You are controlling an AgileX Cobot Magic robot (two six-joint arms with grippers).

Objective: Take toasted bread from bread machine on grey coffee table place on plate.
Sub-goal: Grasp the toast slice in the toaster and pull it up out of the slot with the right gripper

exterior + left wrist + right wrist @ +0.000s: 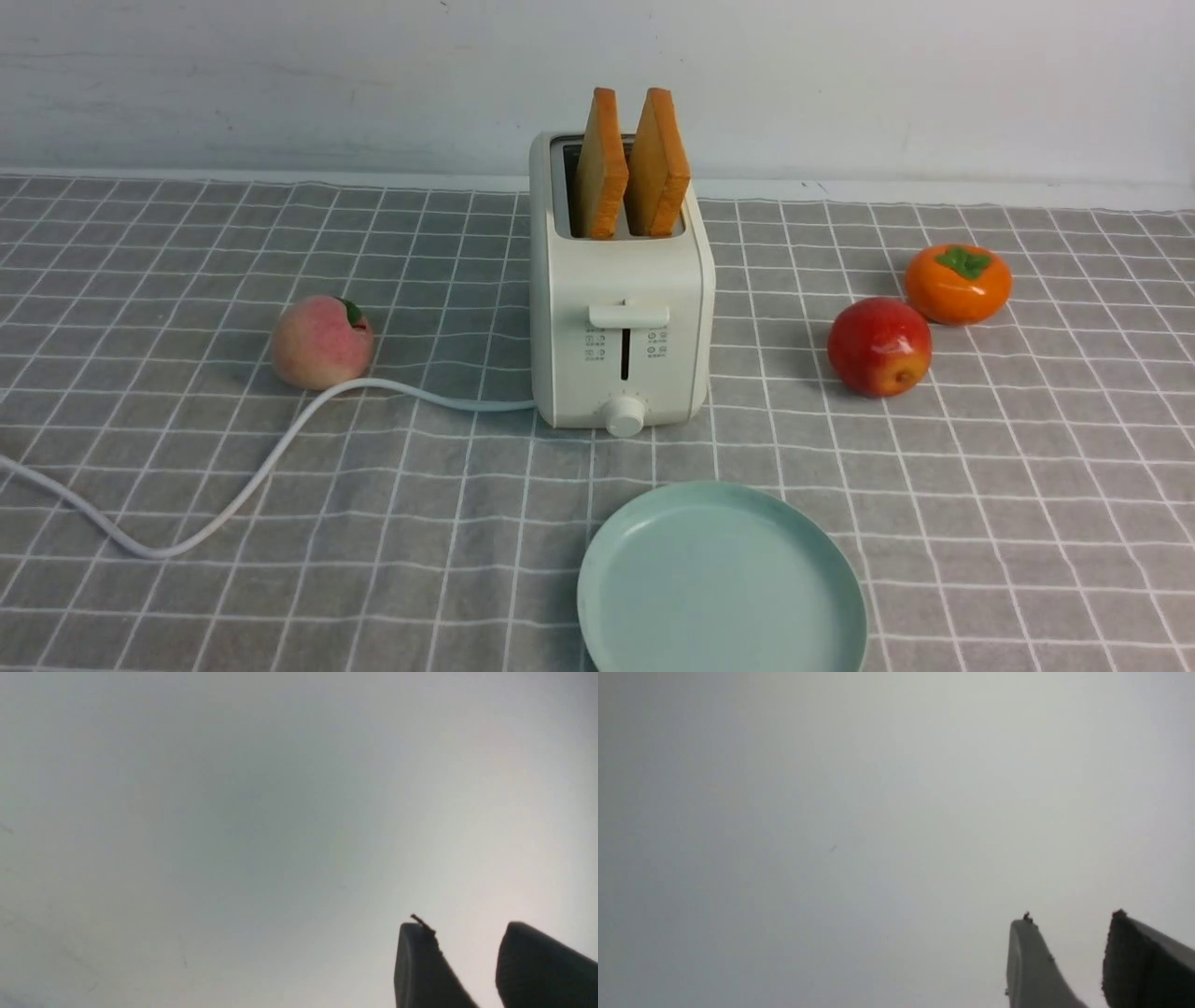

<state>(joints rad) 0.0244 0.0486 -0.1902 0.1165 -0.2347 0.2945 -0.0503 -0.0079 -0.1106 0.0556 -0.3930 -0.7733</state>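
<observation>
Front view: the bread machine (621, 317), a cream-white two-slot toaster, stands upright at the centre of the grey coffee table (980, 485), its lever and knob facing the near side. The toasted bread (600, 168) consists of two slices standing on edge, one per slot, with their upper halves projecting above the toaster top. The left slice is upright; the right slice (658, 163) leans slightly right. The plate (719, 583), pale mint green, lies flat just near of the toaster and a little to its right, apart from it, and carries nothing. A white cord (252, 476) runs left from the toaster base, curving past a peach (320, 343). A red apple (878, 346) and an orange persimmon (958, 283) sit well to the right, close together.

Left wrist view: the left gripper (462, 926) shows two dark fingers (420, 961) held apart with a clear gap, holding and touching nothing. Behind them is a featureless pale surface, possibly the wall.

Right wrist view: the right gripper (1069, 919) likewise has its fingers (1029, 961) parted, with nothing between them.
</observation>
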